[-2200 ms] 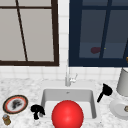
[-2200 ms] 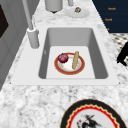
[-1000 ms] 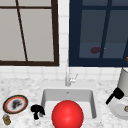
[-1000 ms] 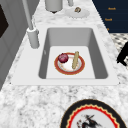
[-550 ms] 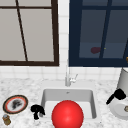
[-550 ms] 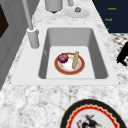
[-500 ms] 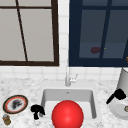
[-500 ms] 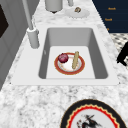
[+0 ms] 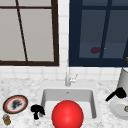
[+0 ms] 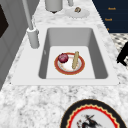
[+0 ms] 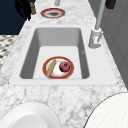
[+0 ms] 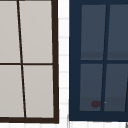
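Your right robot hand (image 9: pixel 118 94) hangs open over the white plate (image 9: pixel 115 110) on the counter (image 9: pixel 27 86), holding nothing. Left robot hand (image 9: pixel 37 110) is loose too. Next, I think: line up w/ the plate rim.

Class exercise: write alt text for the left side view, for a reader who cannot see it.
A white sink holds a red-rimmed plate carrying a dark red ball and a tan stick. A black hand hangs at its right edge; a patterned plate lies on the near counter.
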### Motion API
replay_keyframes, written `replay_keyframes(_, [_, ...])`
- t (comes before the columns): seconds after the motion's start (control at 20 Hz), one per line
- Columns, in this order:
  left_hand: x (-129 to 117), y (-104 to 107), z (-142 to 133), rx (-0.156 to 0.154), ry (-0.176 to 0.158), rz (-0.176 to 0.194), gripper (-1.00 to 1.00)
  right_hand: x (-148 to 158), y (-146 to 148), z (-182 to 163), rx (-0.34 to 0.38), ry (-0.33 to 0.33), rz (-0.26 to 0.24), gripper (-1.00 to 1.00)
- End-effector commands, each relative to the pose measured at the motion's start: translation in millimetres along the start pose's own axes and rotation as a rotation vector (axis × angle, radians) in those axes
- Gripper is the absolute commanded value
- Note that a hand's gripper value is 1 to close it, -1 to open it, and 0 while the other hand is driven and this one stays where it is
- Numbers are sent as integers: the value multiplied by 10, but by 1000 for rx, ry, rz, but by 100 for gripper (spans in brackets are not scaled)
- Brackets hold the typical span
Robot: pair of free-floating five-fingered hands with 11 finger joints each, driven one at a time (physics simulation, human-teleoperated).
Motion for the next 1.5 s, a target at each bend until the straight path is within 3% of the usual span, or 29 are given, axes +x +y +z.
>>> replay_keyframes(0.0, [0, 0, 0, 0, 0, 0, 0, -118, -151, 72, 49, -20, -91, -100])
replay_keyframes(0.1, [0, 0, 0, 0, 0, 0, 0, -106, -80, 109, 0, -59, -58, -100])
replay_keyframes(0.2, [0, 0, 0, 0, 0, 0, 0, -267, -150, 190, 9, -92, -103, -100])
replay_keyframes(0.35, [0, 0, 0, 0, 0, 0, 0, -314, -293, 314, -8, -147, -114, -100])
replay_keyframes(0.4, [0, 0, 0, 0, 0, 0, 0, -326, -364, 373, 2, -144, -108, -100])
replay_keyframes(0.6, [0, 0, 0, 0, 0, 0, 0, -296, -306, 400, -15, -115, -198, -100])
replay_keyframes(1.0, [0, 0, 0, 0, 0, 0, 0, -223, -373, 539, -66, -78, -288, -100])
replay_keyframes(1.2, [0, 0, 0, 0, 0, 0, 0, -213, -491, 719, -76, -58, -310, -100])
replay_keyframes(1.45, [0, 0, 0, 0, 0, 0, 0, -274, -746, 1028, -26, -60, -305, -100])
